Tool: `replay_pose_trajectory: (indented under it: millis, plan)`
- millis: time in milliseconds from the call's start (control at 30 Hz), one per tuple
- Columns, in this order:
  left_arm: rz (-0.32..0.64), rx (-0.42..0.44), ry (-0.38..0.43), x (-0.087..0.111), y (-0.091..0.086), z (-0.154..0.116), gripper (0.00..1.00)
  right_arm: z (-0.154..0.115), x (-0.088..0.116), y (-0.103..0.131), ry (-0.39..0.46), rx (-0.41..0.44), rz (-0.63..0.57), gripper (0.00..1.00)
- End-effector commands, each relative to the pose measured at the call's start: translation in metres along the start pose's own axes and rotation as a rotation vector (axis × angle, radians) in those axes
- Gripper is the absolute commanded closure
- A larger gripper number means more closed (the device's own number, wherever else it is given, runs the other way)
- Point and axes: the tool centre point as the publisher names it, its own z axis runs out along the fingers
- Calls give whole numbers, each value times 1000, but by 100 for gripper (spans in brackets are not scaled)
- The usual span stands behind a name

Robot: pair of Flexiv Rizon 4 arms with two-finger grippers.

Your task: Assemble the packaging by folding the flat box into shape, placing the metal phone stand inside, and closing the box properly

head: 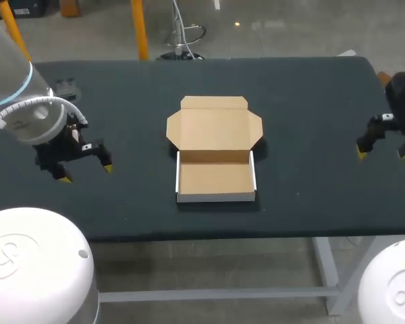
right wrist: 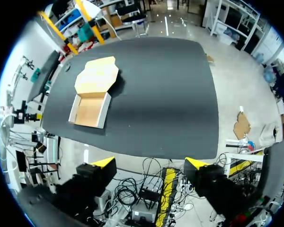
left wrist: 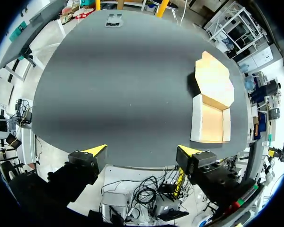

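The cardboard box (head: 215, 177) sits at the middle of the table, folded into a shallow tray with white outer walls. Its lid (head: 214, 125) lies open and flat behind it, and the tray is empty. A small dark grey object (head: 66, 86), possibly the phone stand, lies at the back left of the table. My left gripper (head: 86, 173) hangs open well left of the box, holding nothing. Open and empty as well, my right gripper (head: 384, 154) is far right of the box. The left wrist view has the box (left wrist: 210, 118) ahead of the left gripper (left wrist: 142, 151). From the right gripper (right wrist: 149, 163), the box (right wrist: 91, 97) lies ahead.
The dark table top (head: 310, 135) is bare to the right of the box. Its front edge (head: 209, 237) runs close under both grippers. In the left wrist view the small dark object (left wrist: 114, 20) lies at the table's far end.
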Motion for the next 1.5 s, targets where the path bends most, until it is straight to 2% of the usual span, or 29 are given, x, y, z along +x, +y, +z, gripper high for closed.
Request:
replay_pose_trajectory:
  millis: [33,800,1233,1500]
  plan:
    - [-8,-9,3,-5,-8,13,0,-3,0,0,0,5,-1,0]
    - [-63,-61,-9,-31,-56,68,0,-3,0,0,0,5,-1,0]
    - [-104,-138,-32,-52,-85,86,0,-3,0,0,0,5,-1,0]
    - [-104,-138,-32,-52,-85,86,0,-3,0,0,0,5,-1,0]
